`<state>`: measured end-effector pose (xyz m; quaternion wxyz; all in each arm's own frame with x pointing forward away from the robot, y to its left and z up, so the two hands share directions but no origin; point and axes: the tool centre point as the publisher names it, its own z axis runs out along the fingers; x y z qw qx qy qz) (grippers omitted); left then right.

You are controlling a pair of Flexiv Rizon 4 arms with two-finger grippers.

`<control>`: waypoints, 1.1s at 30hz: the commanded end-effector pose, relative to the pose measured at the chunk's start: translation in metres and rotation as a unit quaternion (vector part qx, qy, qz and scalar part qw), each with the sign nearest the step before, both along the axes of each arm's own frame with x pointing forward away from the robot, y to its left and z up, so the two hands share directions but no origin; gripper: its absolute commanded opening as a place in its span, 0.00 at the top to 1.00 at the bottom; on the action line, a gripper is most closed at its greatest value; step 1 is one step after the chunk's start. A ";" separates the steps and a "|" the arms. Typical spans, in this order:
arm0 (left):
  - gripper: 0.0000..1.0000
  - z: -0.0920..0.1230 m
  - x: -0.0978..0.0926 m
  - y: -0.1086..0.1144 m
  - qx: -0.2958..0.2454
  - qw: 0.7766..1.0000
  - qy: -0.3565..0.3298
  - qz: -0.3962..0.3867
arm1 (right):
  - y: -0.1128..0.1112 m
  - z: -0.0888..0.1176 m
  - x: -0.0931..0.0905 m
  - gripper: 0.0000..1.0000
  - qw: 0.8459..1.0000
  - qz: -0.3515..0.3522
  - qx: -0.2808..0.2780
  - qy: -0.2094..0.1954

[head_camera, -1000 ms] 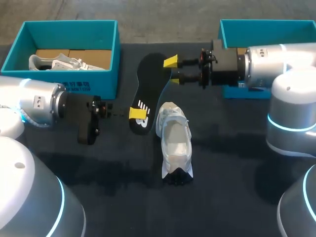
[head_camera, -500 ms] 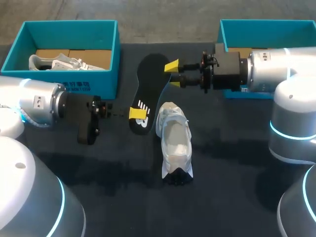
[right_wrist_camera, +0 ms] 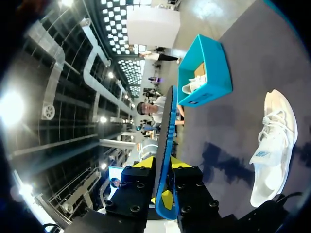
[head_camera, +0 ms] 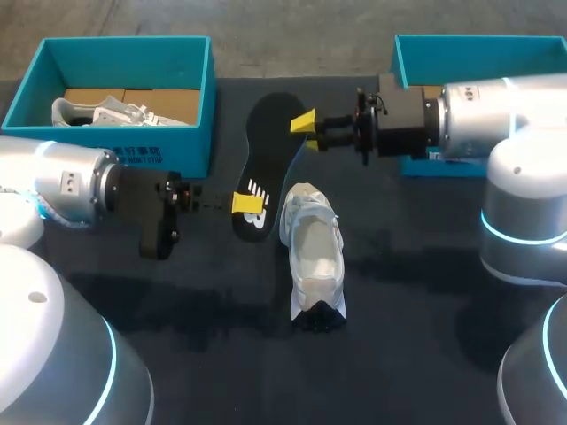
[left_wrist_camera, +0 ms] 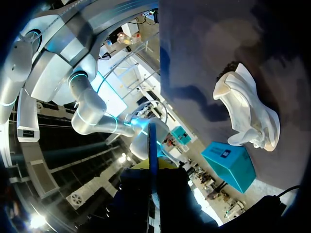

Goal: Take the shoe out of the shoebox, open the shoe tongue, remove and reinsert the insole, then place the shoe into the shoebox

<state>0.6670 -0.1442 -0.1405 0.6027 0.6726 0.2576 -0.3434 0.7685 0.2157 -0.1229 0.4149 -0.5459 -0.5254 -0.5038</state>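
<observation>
DESK: Holding what, and how?

FIELD: Black foam insole [head_camera: 267,161], stretched lengthwise between two arms over the far middle of the dark bench [head_camera: 416,297]. Clenched at the toe end by the right gripper [head_camera: 308,131], one yellow tip on the upper face and the other beneath. Pinched at the heel end by the left gripper [head_camera: 241,204] in the same fashion, just beside the white heel mark.

DESK: Why two grips on so light a piece?

FIELD: Likely to keep a floppy strip flat and aimed. Looks like the stage between removal and reinsertion, judging by the bare inside of the shoe. Hangs just beside the white mesh shoe [head_camera: 314,252], heel end level with the shoe's far end, toe end angled off toward the far edge. Well clear of the bench, not brushing it.

DESK: And the shoe itself?

FIELD: Sits upright on its sole near the bench's middle, touched by neither gripper, mouth spread wide and facing up. Left open, presumably, to give the insole a way back in.

DESK: Boxes?

FIELD: Left teal cardboard shoebox [head_camera: 124,41] at the far left corner, lidless, carrying a second white shoe [head_camera: 106,112] on a brown card lining [head_camera: 155,97]. Right teal cardboard shoebox [head_camera: 478,40] at the far right corner, largely hidden behind the right arm; shows a sliver of brown card inside, nothing more made out. Either one possible as the shoe's final berth.
</observation>
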 end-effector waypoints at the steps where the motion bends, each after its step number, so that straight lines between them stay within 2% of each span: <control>1: 1.00 -0.001 -0.001 -0.001 -0.001 1.000 -0.002 0.002 | 0.007 0.000 0.003 0.82 1.000 0.001 -0.003 0.003; 4: 1.00 -0.001 -0.001 -0.001 -0.001 1.000 -0.002 0.002 | 0.008 0.001 0.003 0.89 1.000 0.004 -0.003 0.004; 10: 1.00 -0.001 -0.001 -0.001 -0.001 1.000 -0.002 0.002 | 0.008 0.001 0.003 0.82 1.000 0.006 -0.003 0.007; 13: 1.00 -0.001 -0.001 -0.001 -0.001 1.000 -0.002 0.002 | 0.008 0.001 0.003 0.85 1.000 0.007 -0.003 0.009; 16: 1.00 -0.001 -0.001 -0.001 -0.001 1.000 -0.002 0.002 | 0.008 0.001 0.003 0.99 1.000 0.007 -0.003 0.009; 24: 1.00 -0.001 -0.001 -0.001 -0.002 1.000 -0.001 0.001 | 0.008 0.000 0.004 1.00 1.000 0.012 -0.003 0.012; 25: 0.97 -0.001 -0.001 -0.001 -0.001 1.000 -0.001 0.001 | 0.008 0.000 0.004 1.00 1.000 0.012 -0.003 0.012; 26: 0.59 -0.001 -0.001 -0.001 -0.001 1.000 0.000 0.001 | 0.008 0.000 0.004 1.00 1.000 0.013 -0.003 0.012; 27: 0.00 -0.002 -0.001 -0.001 -0.002 1.000 0.002 0.001 | 0.008 0.000 0.004 1.00 1.000 0.013 -0.003 0.012; 32: 0.00 -0.003 0.000 0.001 -0.001 1.000 0.008 0.003 | 0.007 -0.001 0.004 1.00 1.000 0.013 0.000 0.013; 33: 0.00 -0.004 -0.001 0.007 0.011 1.000 0.011 0.003 | 0.005 -0.003 0.004 1.00 1.000 0.013 0.001 0.013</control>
